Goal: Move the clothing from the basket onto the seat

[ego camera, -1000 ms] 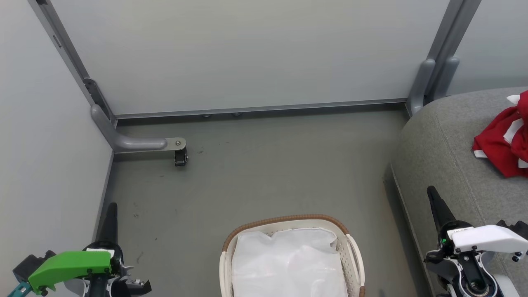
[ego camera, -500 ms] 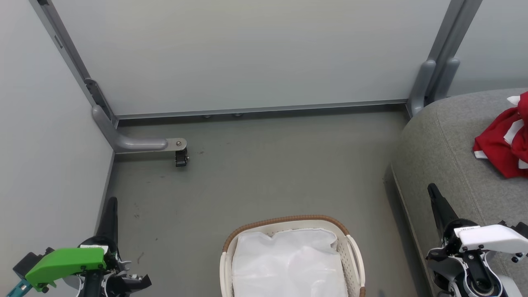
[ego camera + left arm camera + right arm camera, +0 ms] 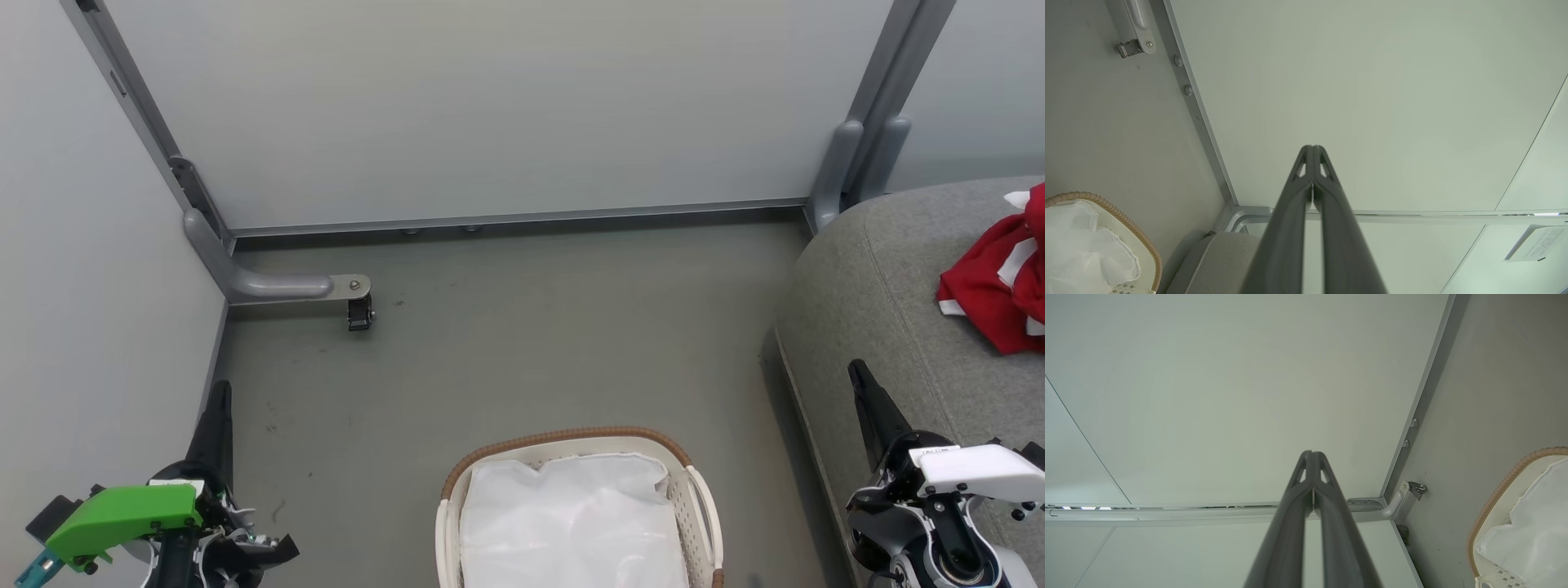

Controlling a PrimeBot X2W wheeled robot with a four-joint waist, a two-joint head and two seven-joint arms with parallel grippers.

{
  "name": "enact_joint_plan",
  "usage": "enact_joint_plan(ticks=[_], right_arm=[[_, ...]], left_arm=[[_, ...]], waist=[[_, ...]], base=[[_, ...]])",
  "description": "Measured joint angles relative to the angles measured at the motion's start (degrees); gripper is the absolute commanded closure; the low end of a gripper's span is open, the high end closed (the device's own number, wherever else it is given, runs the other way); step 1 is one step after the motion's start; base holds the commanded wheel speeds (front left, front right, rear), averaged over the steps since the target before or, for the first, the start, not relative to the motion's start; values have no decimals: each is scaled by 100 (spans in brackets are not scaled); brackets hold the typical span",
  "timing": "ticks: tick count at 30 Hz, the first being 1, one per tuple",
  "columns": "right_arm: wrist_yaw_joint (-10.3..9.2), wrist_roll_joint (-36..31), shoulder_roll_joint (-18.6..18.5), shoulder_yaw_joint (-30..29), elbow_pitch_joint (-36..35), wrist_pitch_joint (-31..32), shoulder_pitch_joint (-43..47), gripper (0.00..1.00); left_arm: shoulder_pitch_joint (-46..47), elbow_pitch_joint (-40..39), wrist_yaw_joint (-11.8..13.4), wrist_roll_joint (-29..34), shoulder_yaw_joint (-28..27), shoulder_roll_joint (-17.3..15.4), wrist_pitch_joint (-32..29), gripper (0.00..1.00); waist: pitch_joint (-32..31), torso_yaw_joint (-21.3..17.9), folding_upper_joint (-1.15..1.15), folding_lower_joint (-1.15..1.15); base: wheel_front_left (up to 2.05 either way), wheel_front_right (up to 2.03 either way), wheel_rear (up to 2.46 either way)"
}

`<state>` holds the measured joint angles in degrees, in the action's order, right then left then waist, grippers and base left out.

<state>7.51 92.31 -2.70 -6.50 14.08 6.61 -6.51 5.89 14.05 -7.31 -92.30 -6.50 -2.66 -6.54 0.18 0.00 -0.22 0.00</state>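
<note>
The left end effector [image 3: 219,394] has its two long dark fingers pressed together along their length, holding nothing and touching nothing. It hangs over the dull grey floor [image 3: 531,343] at the near left, close by the pale side wall panel [image 3: 82,286], fingers pointing toward the far wall. A bright green plastic cover [image 3: 122,518] sits on its wrist. The right end effector [image 3: 857,374] is likewise closed to a narrow point and empty. It is poised at the near right by the rounded edge of the large grey fabric-upholstered seat cushion [image 3: 882,310], its wrist capped in white. The bright red soft garment with white stripes [image 3: 984,298] lies crumpled on that cushion at the far right, well apart from both arms. Between the arms, near the middle, stands the oval cream-white perforated plastic basket with a brown woven-look rim [image 3: 563,434]. Inside it lies a plain white crinkled liner sheet [image 3: 571,523]. A small black caster on a grey bracket [image 3: 357,310] stands toward the far left corner.
</note>
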Motion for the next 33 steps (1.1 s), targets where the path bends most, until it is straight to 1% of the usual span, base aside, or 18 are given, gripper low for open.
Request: enact_joint_plan(ticks=[33], right_arm=[[0,0,0,-1,-1,0,1,100]], left_arm=[[1,0,0,-1,0,0,0,100]], waist=[[0,0,0,0]], base=[[0,0,0]])
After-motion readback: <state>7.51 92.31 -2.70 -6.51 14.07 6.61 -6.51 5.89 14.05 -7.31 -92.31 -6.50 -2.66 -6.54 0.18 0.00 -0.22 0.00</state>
